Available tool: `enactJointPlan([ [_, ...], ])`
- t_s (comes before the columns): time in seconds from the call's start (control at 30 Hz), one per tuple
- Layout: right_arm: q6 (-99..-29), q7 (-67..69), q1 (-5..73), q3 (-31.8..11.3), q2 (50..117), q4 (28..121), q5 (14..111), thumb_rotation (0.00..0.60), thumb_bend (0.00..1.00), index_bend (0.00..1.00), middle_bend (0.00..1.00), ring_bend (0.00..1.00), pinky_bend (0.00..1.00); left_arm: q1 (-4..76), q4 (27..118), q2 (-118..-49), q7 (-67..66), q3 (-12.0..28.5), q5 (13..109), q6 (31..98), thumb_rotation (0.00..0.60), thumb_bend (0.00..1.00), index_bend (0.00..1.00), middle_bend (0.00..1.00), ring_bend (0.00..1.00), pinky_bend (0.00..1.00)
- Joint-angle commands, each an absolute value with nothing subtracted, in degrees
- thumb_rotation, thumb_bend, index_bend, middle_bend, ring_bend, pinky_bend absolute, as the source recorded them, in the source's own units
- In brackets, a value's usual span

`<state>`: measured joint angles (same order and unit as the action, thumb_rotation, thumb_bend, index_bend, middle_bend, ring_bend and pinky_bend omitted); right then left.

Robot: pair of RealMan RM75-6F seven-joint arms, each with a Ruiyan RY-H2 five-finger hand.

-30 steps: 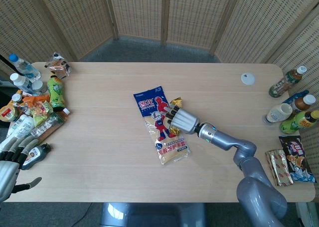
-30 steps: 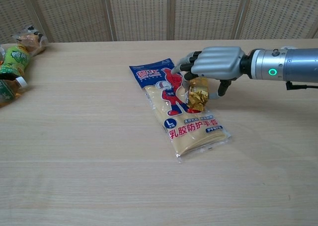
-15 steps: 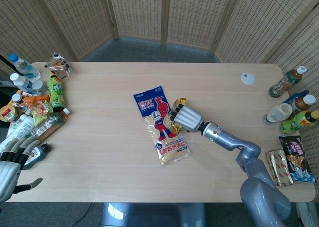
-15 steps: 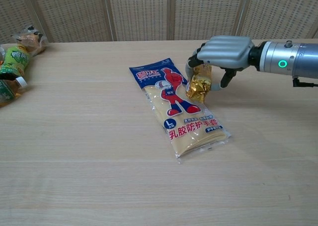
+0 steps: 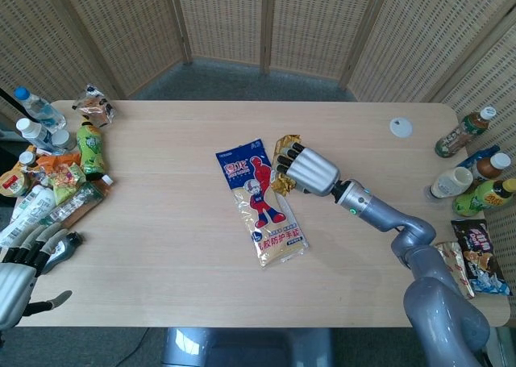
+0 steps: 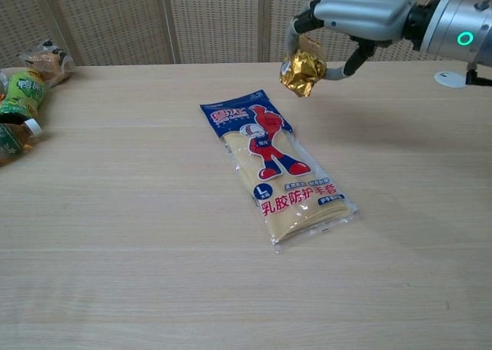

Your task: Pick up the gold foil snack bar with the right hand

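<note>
My right hand (image 6: 355,11) (image 5: 310,168) grips the gold foil snack bar (image 6: 301,69) (image 5: 284,156) and holds it in the air, well above the table (image 6: 115,250). The bar hangs from under the fingers, its crumpled foil end pointing down. Below and to its left the blue and yellow glove packet (image 6: 275,173) (image 5: 262,202) lies flat on the table. My left hand (image 5: 18,274) shows only in the head view, at the table's near left corner, fingers apart and holding nothing.
Bottles and snack packets (image 5: 56,165) crowd the table's left edge; a green bottle (image 6: 19,92) shows at the chest view's left. More bottles (image 5: 476,177) and snack packs (image 5: 463,262) stand along the right edge. A small white lid (image 5: 401,127) lies at the far right.
My right hand has lifted the gold foil bar off the table beside the glove packet and raised it up and away. The left hand has stayed put.
</note>
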<state>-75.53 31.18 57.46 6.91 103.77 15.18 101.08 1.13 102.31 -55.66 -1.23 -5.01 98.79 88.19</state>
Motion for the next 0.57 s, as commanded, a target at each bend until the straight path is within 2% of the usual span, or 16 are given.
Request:
enactJointPlan([
  [0.03,-78.5,28.8,59.1,5.2,100.5,19.6,100.3,0.600,0.37,0.63,0.55,0.28,0.29,1.1,102.5,-55.4,-0.9,-5.2,99.2,88.5,0.600,0.00,0.10,0.00,0.00,0.00],
  [0.3,-81.2,21.4,62.2,1.9,91.5,35.3,99.7,0.600,0.37,0.63,0.55,0.28,0.29,0.8,102.7,-54.6,0.2,-5.6,100.5,89.5,0.600,0.00,0.10,0.00,0.00,0.00],
  [0.57,-79.9,14.0,63.0,-1.7,82.7,52.2,98.4,0.600,0.36,0.63,0.55,0.28,0.29,0.7,102.9,-54.7,-0.1,-6.0,101.4,89.5,0.600,0.00,0.10,0.00,0.00,0.00],
])
